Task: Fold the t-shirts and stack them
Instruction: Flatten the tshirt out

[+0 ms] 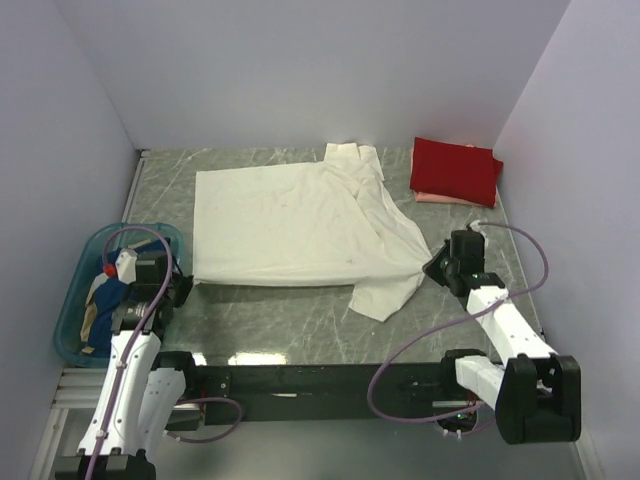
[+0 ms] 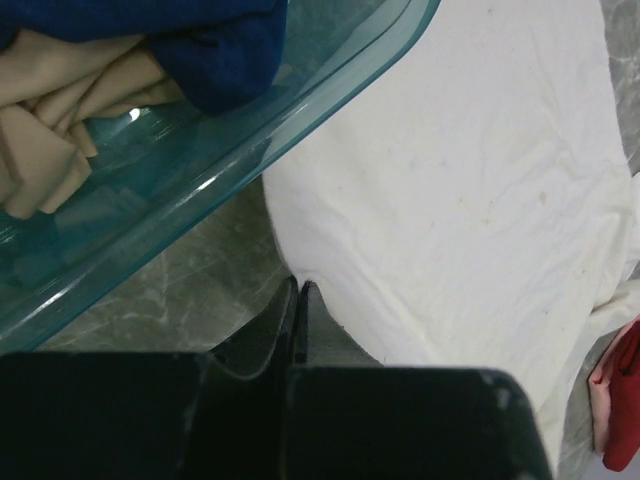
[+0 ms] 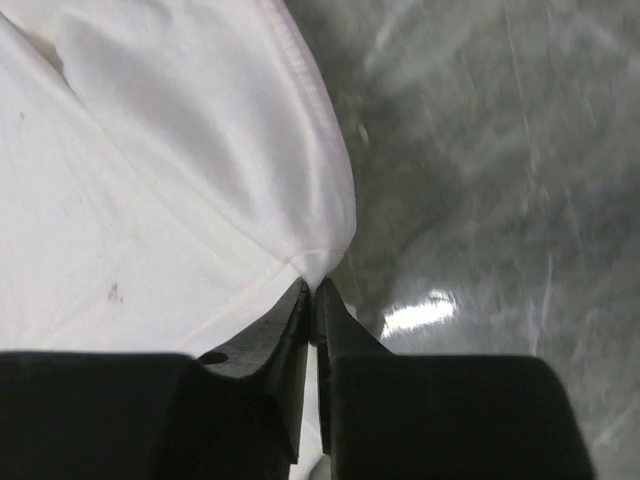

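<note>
The right fingers (image 3: 275, 335) are pressed together on a hemmed corner of the cream-white t-shirt (image 3: 150, 180), and the cloth peaks up into their tips. The left fingers (image 2: 272, 335) are pressed together as well. The shirt's edge is drawn to a notch at their tips, so they seem to nip it, though the pinched cloth itself is hard to make out. Two grips on the shirt's near side would let the pair tension the crumpled half flat or carry that edge over as a fold, which looks like the step in hand. The shirt lies spread on the surface (image 1: 300, 315) just right of the teal basket (image 1: 70, 305), its smooth half toward the basket and its rumpled half away from it. The basket holds a dark blue t-shirt (image 2: 200, 40) and a tan t-shirt (image 2: 60, 110), probably waiting their turn. The folded red t-shirt (image 1: 455, 170) rests on a pale pink t-shirt (image 1: 430, 198) well apart from the basket, at the far corner, as the stack. The left arm (image 1: 130, 370) reaches forward along the basket's right wall, wrist tipped down. The right arm (image 1: 500, 320), well away from the basket, bends inward toward it and sits low.
</note>
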